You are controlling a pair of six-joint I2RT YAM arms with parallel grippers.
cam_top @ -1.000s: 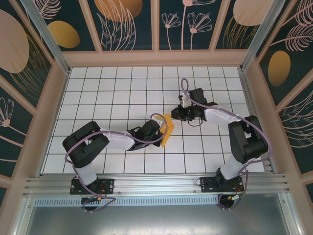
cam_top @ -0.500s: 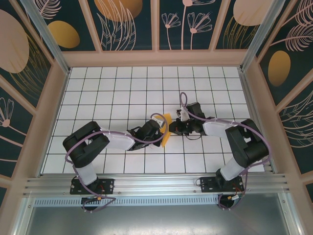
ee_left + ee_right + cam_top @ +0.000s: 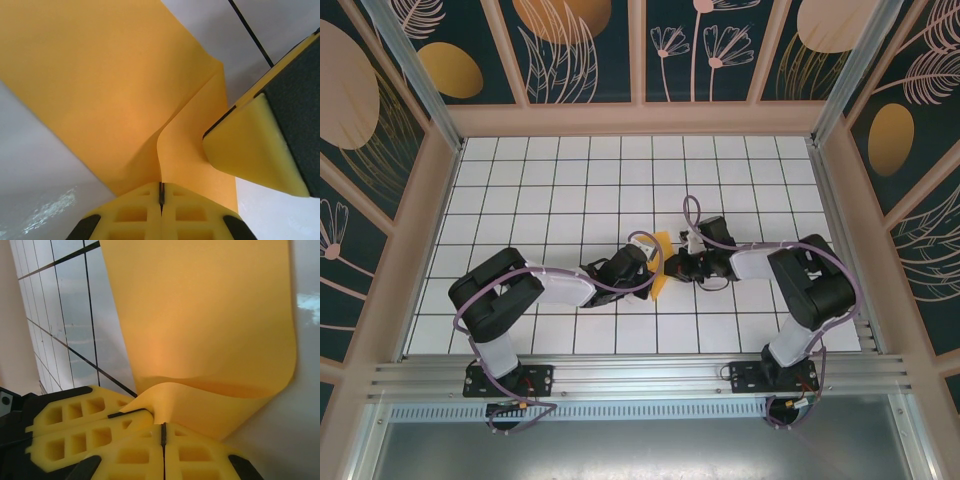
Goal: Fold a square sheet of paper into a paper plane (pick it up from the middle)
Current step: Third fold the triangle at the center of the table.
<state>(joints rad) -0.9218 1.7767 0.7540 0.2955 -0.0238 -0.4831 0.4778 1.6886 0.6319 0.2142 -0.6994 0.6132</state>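
The square sheet of paper is orange-yellow and stands bent up off the tiles between my two grippers, just right of the table's middle. My left gripper is shut on its left side; in the left wrist view the paper curves up out of the closed yellow fingertips. My right gripper is shut on the opposite side, where the paper rises from its closed fingertips and curls over. The two grippers sit almost touching: the right finger shows beside the left's, and the left fingers beside the right's.
The white tiled table is walled by a wooden frame with patterned panels. A metal rail runs along the near edge, carrying both arm bases. Both arms lie low over the near tiles.
My right gripper has come down and toward me to the paper and closed on its edge. The sheet keeps about the same shape. The left gripper has kept its hold and place.
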